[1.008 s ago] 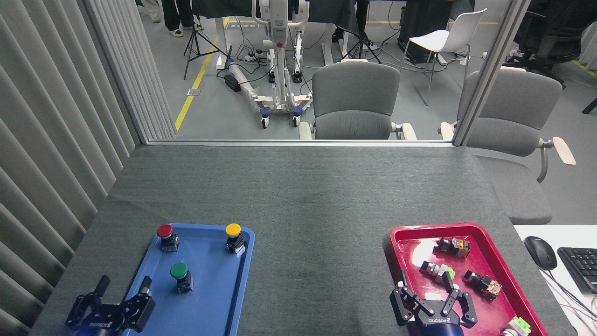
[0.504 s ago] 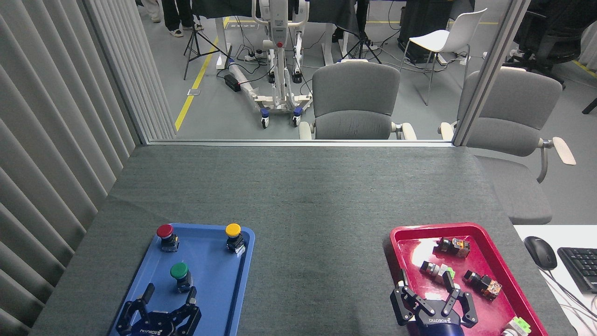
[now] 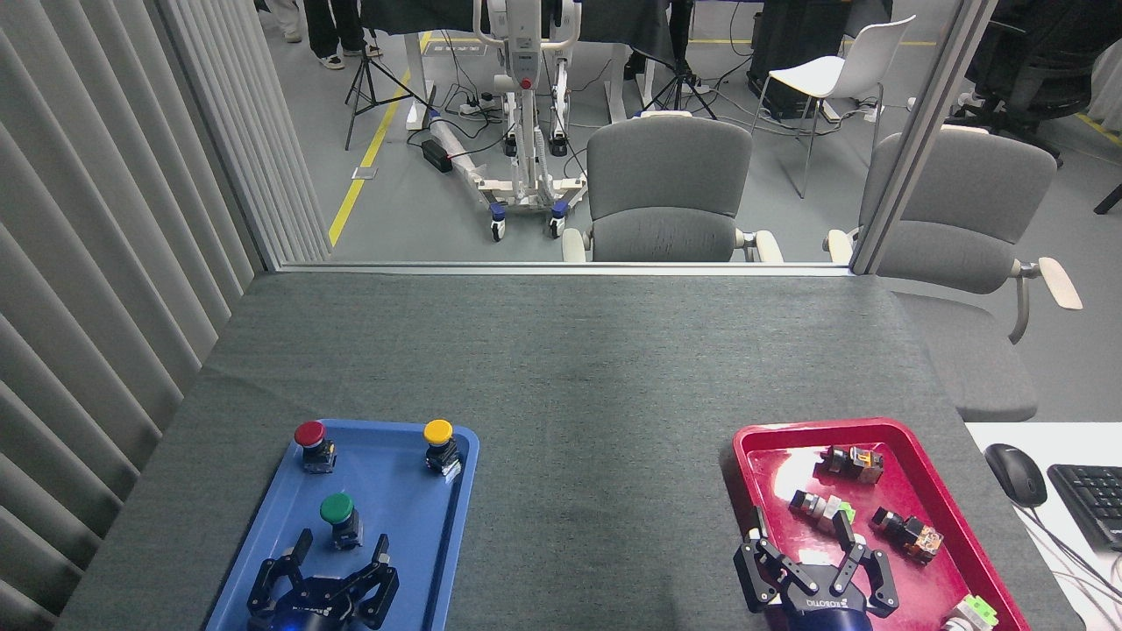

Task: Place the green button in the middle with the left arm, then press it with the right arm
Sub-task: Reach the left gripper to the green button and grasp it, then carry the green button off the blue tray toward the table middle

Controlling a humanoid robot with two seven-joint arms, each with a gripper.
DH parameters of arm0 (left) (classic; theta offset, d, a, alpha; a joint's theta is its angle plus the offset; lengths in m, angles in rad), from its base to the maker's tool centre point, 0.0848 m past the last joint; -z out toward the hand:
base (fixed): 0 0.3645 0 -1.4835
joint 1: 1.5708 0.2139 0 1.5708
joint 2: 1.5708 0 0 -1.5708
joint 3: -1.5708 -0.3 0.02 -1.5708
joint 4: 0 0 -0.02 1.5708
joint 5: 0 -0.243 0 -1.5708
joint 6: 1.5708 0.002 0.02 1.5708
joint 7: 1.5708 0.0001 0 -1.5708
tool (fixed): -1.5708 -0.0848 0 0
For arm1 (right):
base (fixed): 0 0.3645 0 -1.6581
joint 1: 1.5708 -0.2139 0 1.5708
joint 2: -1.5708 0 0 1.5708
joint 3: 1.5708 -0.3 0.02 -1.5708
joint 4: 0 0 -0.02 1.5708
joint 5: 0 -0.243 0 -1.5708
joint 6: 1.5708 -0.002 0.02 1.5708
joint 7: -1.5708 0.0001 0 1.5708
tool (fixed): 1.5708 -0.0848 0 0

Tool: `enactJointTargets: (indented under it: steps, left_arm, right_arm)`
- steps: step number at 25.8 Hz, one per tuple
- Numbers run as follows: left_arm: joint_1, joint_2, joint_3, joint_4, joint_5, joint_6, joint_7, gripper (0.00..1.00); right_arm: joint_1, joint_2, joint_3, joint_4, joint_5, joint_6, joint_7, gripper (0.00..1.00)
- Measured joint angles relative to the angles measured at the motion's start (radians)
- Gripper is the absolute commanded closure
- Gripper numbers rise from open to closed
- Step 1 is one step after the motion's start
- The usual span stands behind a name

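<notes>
Since the earlier frames the left gripper (image 3: 340, 556) has travelled rightward from outside the blue tray (image 3: 465, 491) to a position over its near end, directly in front of the green button (image 3: 338, 519); the right gripper (image 3: 802, 545) has not shifted. Left jaws spread wide and empty, one finger on each side of the button's line, tips just short of its body and not touching it; right jaws likewise spread and holding nothing, hovering over the near part of the red tray (image 3: 885, 428). The green button stands upright in the centre of the blue tray, nearer the robot than the red button (image 3: 311, 443) and the yellow button (image 3: 440, 444), well apart from both; the middle (image 3: 596, 438), the bare grey covering between the two trays, carries nothing as yet; the pick is therefore the step in hand, neither placing nor pressing begun.

Handling, as judged: a small, rigid, light part; the domed cap looks smooth and overhangs the body, so a pinch on the cap would likely slip; the squarer black-and-silver body below it offers flatter faces and is the better place to close the fingers. Being top-heavy on a narrow base, it may topple if one finger arrives first; a centred, level approach is advisable; it must be set down upright so that the cap faces up for pressing.
</notes>
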Motion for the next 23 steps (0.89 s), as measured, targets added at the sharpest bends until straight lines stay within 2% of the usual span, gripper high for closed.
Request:
enactJointTargets:
  steps: [6,12,14,20,23]
  left_arm:
    - [-0.048,0.002,0.0,0.072,0.001,0.034,0.002,0.01]
    - [-0.114,0.005,0.0,0.175,0.002,0.078,0.003,0.2]
    - [-0.123,0.007,0.0,0.189,0.002,0.082,0.003,0.32]
    - [-0.119,0.02,-0.002,0.198,0.0,0.069,0.007,0.79]
    - [-0.109,0.027,-0.003,0.194,-0.002,0.043,0.02,0.9]
  right_arm:
    - [0.0,0.002,0.0,0.0,0.0,0.0,0.0,0.0]
    - [0.001,0.002,0.0,0.001,0.001,0.001,0.0,0.0]
    - [0.0,0.002,0.0,0.002,0.001,0.001,0.0,0.0]
    - [0.0,0.004,0.001,0.002,0.001,0.002,-0.002,0.0]
    - [0.0,0.004,0.001,0.002,0.001,0.002,-0.003,0.0]
